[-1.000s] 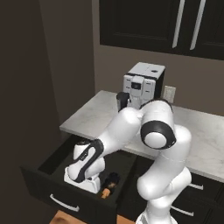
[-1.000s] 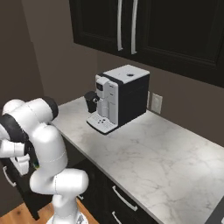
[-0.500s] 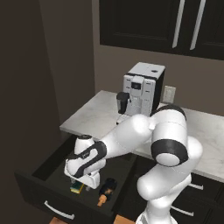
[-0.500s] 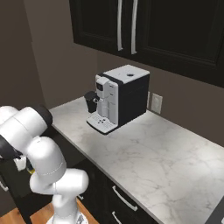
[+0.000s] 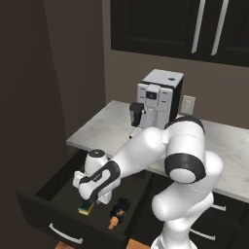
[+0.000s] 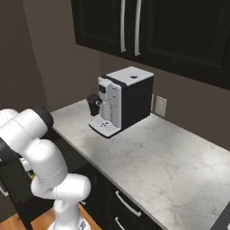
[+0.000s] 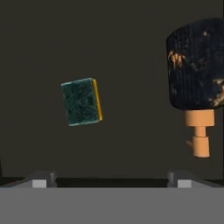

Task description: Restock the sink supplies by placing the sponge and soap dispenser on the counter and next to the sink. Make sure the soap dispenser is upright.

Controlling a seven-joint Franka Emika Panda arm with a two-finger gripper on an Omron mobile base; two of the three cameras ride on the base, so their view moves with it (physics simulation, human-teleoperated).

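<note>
The sponge, yellow with a green scrub face, lies flat on the floor of an open dark drawer. The soap dispenser, black with an orange pump, lies on its side just right of it. My gripper hangs right above the sponge, pointing down into the drawer. In the hand view the open gripper has its fingertips far apart; the sponge sits left of centre and the soap dispenser at the right, pump toward me. The counter runs behind the drawer. The sink is out of view.
A black and silver coffee machine stands at the back of the counter, by a wall socket. Dark upper cabinets hang above. A dark wall panel closes the left side of the drawer.
The arm's upper links have swung right and slightly down while the hand stayed low over the drawer. The sponge, hidden by the hand a second ago, now shows below it.
</note>
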